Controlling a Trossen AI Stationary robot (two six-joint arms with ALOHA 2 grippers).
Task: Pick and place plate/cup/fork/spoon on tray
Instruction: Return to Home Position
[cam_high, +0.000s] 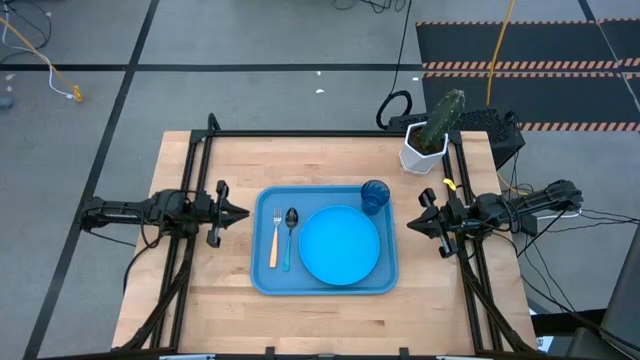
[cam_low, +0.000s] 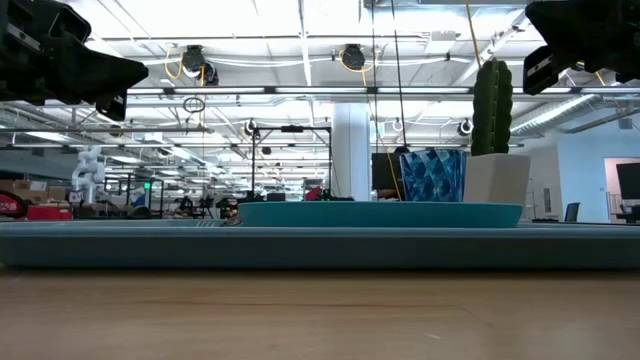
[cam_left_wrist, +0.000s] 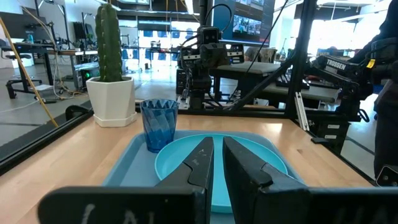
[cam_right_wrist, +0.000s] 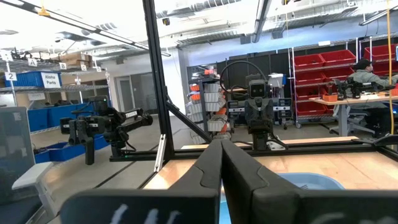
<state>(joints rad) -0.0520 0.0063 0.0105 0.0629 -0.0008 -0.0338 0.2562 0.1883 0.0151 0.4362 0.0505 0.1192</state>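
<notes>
The blue tray (cam_high: 263, 280) lies at the table's middle. On it rest the sky-blue plate (cam_high: 340, 245), the dark-blue cup (cam_high: 375, 195) upright at its far right corner, the orange-handled fork (cam_high: 274, 240) and the spoon (cam_high: 290, 232) side by side left of the plate. The cup (cam_left_wrist: 159, 124) and plate (cam_left_wrist: 180, 165) also show in the left wrist view. My left gripper (cam_high: 243, 212) hovers left of the tray, its fingers (cam_left_wrist: 202, 163) nearly closed, empty. My right gripper (cam_high: 412, 224) hovers right of the tray, shut, empty.
A white pot with a cactus (cam_high: 430, 135) stands at the table's far right, close to the right arm. Bare wood lies in front of the tray and on its left. A person sits at a bench far back (cam_right_wrist: 364, 68).
</notes>
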